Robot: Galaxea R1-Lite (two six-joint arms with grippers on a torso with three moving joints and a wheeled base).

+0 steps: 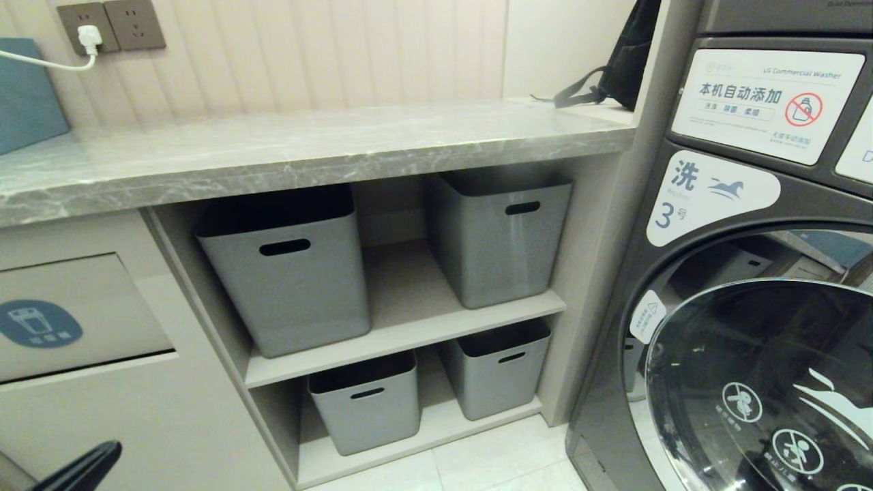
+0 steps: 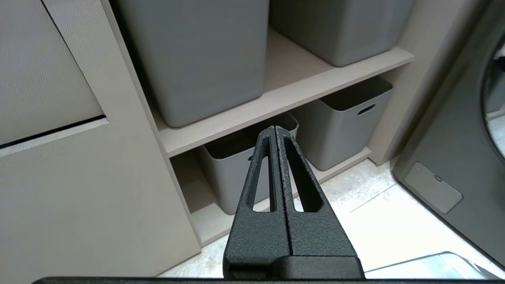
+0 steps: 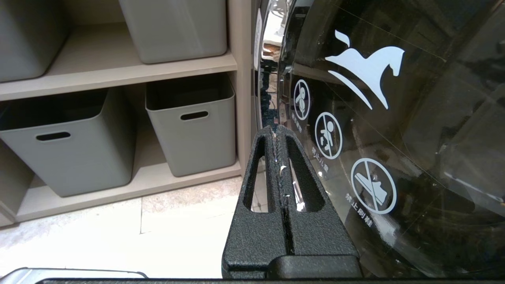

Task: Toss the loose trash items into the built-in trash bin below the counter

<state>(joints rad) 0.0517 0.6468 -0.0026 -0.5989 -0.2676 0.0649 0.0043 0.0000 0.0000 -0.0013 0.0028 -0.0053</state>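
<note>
Both grippers, left gripper (image 2: pixel 275 130) low by the cabinet and right gripper (image 3: pixel 278 129) beside the washer (image 1: pixel 750 273), have fingers pressed together, empty; no trash shows on the counter (image 1: pixel 307 146), the bin flap (image 1: pixel 75 317) closed at left, suggesting the job is done.

blue-grey box (image 1: pixel 27 95) and bin flap sticker (image 1: pixel 39 323) cut by the left edge; washer door (image 1: pixel 764 382) cropped right; sticker text illegible.

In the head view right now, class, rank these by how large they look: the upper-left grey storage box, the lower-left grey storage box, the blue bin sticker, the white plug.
1. Upper-left grey storage box
2. Lower-left grey storage box; it sits lower and may simply be further off, so true size is unsure
3. Blue bin sticker
4. White plug
</note>
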